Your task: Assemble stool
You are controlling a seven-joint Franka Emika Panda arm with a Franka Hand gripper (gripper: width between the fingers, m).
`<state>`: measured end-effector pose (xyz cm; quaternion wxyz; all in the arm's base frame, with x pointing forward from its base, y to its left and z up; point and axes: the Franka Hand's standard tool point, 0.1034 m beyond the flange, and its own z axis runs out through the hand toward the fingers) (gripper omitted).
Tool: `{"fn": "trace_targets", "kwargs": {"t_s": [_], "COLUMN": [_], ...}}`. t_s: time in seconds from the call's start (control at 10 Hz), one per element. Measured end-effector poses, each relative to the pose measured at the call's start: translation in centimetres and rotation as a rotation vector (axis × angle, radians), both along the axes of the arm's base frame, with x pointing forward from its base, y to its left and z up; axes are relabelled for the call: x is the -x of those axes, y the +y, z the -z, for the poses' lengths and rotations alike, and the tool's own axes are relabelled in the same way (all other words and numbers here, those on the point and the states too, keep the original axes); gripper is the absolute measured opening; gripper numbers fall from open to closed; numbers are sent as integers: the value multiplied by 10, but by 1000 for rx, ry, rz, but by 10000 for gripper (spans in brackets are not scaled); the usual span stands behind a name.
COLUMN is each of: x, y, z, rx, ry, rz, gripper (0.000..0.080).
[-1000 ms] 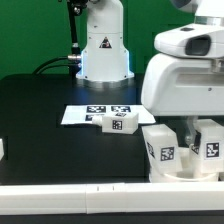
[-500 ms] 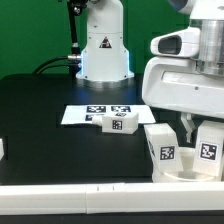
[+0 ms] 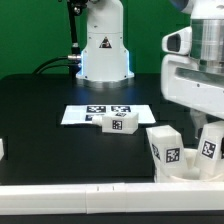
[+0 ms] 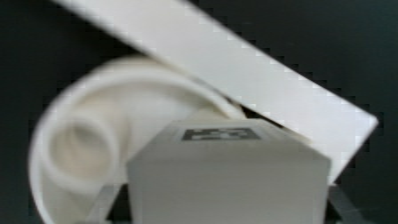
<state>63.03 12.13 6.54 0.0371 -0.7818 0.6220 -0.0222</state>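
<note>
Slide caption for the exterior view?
Panda hand low, gripping the right one of two tagged stool legs at the exterior view's right; a third leg lies by the marker board.

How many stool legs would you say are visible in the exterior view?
3: one leg by the marker board, two more at the seat; others may be hidden.

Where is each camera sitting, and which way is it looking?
Exterior view: off the arm, facing across the black table toward the robot's white base; the arm's white wrist shows at the exterior view's right.
Wrist view: on the wrist, facing the round white ring-shaped plastic seat and a chunky white tagged leg block; the gripper fingers show at the bottom edge.
Shared: the seat and a tagged leg block.
</note>
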Motion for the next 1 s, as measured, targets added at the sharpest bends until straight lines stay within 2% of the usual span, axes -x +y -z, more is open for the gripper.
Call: {"fn": "trace_targets", "kwargs": {"t_s": [0.2, 0.4, 0.6, 0.7, 0.8, 0.9, 1.0], "x": [-4, -4, -4, -5, -8, -12, -11], "y": [-4, -2, -2, -2, -1, 0, 2], "z": [0, 0, 0, -1, -9, -24, -36], "rx": [-56, -69, -68, -66, -69, -67, -47], "ry": [-23, -20, -21, -25, -37, -56, -98], "rz": [260, 350, 335, 296, 259, 150, -74], "gripper": [337, 337, 337, 522, 610, 610, 643]}}
